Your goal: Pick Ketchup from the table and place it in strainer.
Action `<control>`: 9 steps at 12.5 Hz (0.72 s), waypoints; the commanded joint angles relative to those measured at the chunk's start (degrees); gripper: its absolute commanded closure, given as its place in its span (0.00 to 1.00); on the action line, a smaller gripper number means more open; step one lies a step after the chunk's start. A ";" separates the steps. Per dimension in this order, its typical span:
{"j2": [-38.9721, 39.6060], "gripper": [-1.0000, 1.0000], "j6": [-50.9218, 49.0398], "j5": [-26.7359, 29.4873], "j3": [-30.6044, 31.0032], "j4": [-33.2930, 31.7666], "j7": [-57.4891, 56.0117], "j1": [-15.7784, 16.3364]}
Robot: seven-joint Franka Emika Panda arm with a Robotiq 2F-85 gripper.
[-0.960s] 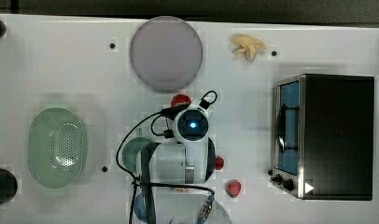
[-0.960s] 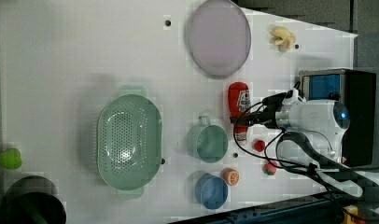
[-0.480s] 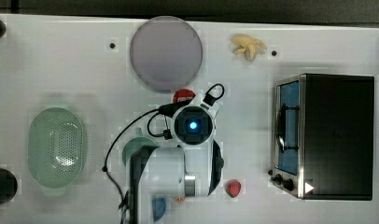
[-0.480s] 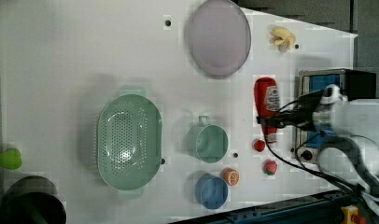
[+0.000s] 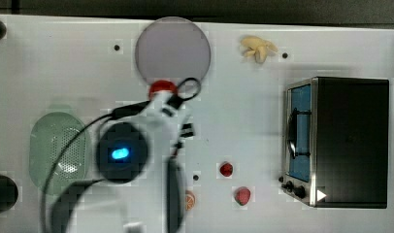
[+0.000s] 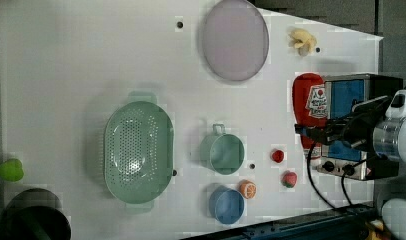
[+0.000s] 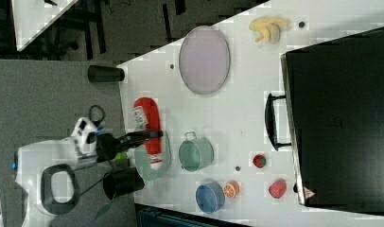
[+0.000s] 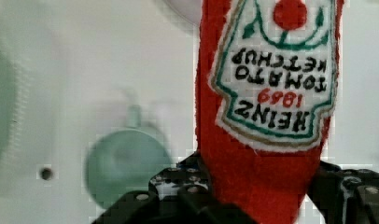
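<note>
The Ketchup [image 8: 253,154] is a red plush bottle with a white label. It hangs in the air with my gripper [image 8: 260,191] shut on its lower part, one black finger [image 8: 178,184] on each side. In the left view the Ketchup [image 6: 309,102] and my gripper [image 6: 317,134] show in front of the oven. In the right view the Ketchup [image 7: 148,124] and my gripper [image 7: 151,135] show over part of the strainer [image 7: 144,169]. The pale mint strainer [image 6: 137,152] lies on the table with nothing in it. In the top view the arm hides part of the strainer [image 5: 52,145], and the bottle's red end [image 5: 161,88] sticks out.
A green mug [image 6: 222,152] stands between the strainer and two small red fruits [image 6: 277,156]. A blue bowl [image 6: 226,205] and an orange slice [image 6: 248,189] lie nearby. Further off are a lilac plate [image 5: 172,49], a black oven [image 5: 343,141], bananas [image 5: 257,47] and a dark cup [image 6: 33,220].
The arm has risen with the Ketchup in its grip and has shifted toward the top view's left, closer to the strainer. The bottle looks larger in the left view.
</note>
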 commanded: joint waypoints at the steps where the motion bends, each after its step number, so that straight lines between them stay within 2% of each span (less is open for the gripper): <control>1: 2.01 0.40 -0.98 1.34 5.94 0.83 13.58 2.78; 6: 5.63 0.40 2.40 2.13 17.55 1.69 33.58 3.29; 9: 10.21 0.40 9.90 2.13 22.15 1.81 41.03 3.35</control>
